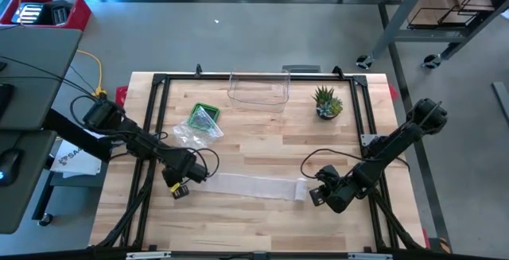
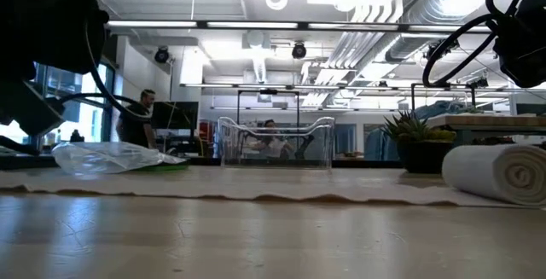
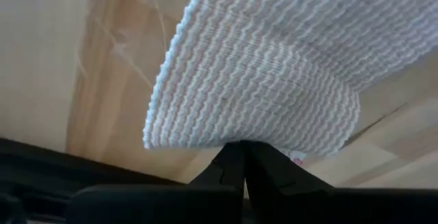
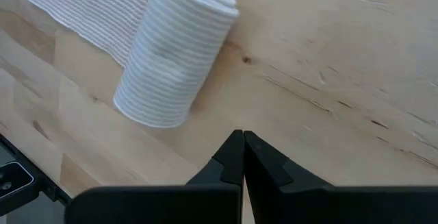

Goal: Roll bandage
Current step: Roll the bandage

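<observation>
A white crepe bandage (image 1: 253, 185) lies stretched along the near part of the wooden table. Its right end is wound into a small roll (image 1: 301, 189), which also shows in the right wrist view (image 4: 174, 53) and in the low view (image 2: 499, 172); the roll rests on its side. My left gripper (image 1: 191, 179) is shut on the bandage's left end (image 3: 253, 87). My right gripper (image 1: 316, 193) is shut and empty, just right of the roll, with a bare strip of table between its fingers (image 4: 241, 157) and the roll. My left gripper pinches the bandage's left end edge (image 3: 246, 136) between its two fingers. The fingers (image 3: 236, 162) come at it steeply down from the table's left, along the strip. The end is raised a little off the wood and the strip beyond lies on the table.
A crumpled clear plastic bag (image 1: 197, 126) with a green tray lies behind the bandage at the left. A clear plastic box (image 1: 258, 90) and a small potted plant (image 1: 327, 102) stand at the far edge. A black frame (image 1: 163, 93) bounds the work area.
</observation>
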You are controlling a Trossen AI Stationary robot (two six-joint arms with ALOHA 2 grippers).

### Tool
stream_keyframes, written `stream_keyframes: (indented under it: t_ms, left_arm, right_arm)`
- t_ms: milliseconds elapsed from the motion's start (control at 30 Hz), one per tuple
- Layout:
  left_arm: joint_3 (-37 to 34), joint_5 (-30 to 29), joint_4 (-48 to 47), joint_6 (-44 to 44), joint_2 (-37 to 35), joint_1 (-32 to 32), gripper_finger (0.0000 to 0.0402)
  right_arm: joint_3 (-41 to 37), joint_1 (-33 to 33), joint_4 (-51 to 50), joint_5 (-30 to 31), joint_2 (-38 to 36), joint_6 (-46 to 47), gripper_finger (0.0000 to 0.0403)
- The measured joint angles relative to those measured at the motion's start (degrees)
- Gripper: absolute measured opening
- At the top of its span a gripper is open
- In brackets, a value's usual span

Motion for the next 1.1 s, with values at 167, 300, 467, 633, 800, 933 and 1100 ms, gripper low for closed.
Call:
stream_keyframes:
  t_ms: [167, 300, 467, 633, 800, 933, 1100]
  left_arm:
    - [1.83, -4.54, 0.91, 0.27, -1.6, 0.01, 0.0]
    - [2.67, -6.89, 0.86, 0.25, -2.41, 0.03, 0.0]
    - [2.82, -7.85, 0.64, 0.32, -2.43, 0.06, 0.0]
    - [2.87, -5.14, -2.51, 0.32, -2.47, -0.51, 0.0]
    - [3.27, -2.63, -10.22, -2.13, -2.73, -0.89, 0.0]
    - [4.97, -2.59, -12.05, -2.26, -4.21, -0.88, 0.0]
    - [8.75, -8.19, -7.31, -5.78, -6.24, -0.88, 0.0]
  right_arm:
    - [0.0, 0.0, -0.02, 0.02, 0.0, -0.03, 0.0]
    - [0.0, -0.02, 0.04, 0.04, 0.0, 0.92, 0.0]
    - [0.0, -0.59, 0.07, -1.94, 0.22, 3.87, 0.0]
    - [0.0, -2.39, 0.51, -3.13, 2.55, 2.36, 0.0]
    - [0.0, -3.27, 1.27, -3.02, 2.89, 2.33, 0.0]
    - [0.0, -3.26, 0.07, -3.18, 2.89, 2.63, 0.0]
    - [0.0, -3.28, -0.37, -2.47, 3.64, 4.09, 0.0]
